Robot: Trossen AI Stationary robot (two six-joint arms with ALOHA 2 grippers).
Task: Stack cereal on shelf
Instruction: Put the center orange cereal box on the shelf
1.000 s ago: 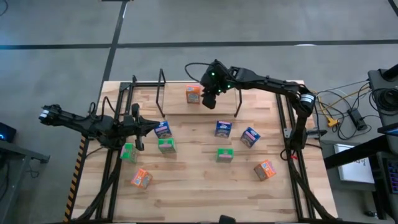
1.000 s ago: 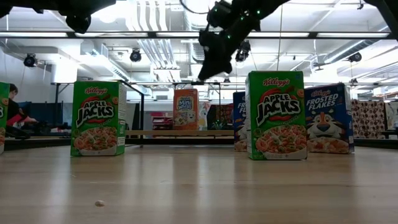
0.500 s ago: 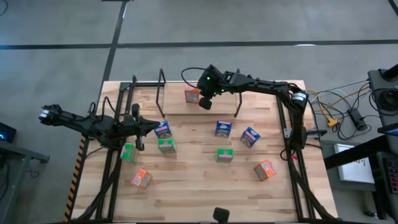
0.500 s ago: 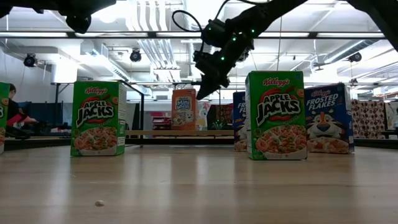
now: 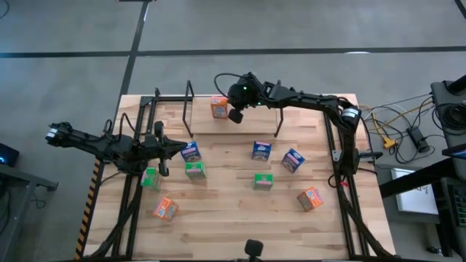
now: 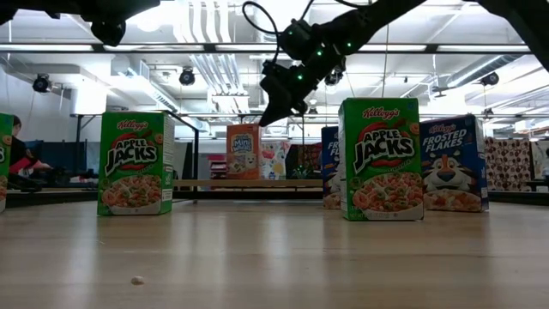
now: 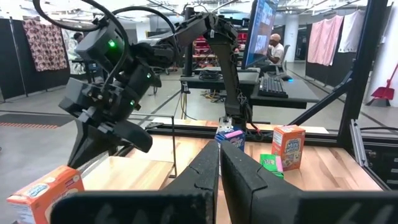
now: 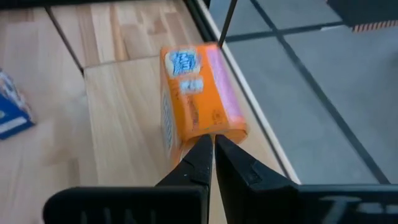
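Nearby, right claw (image 8: 209, 144) (closed) touching orange box (image 8: 196, 93), shelf (image 5: 188, 109) alongside

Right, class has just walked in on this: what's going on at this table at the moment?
A two-armed robot is stacking small cereal boxes on a black wire shelf at the table's far edge. The right gripper is at the shelf with its fingers shut, their tips touching an orange box standing there; it is nudging, not gripping. The left gripper waits, shut and empty, near the table's left side. Eight more boxes sit scattered on the table.
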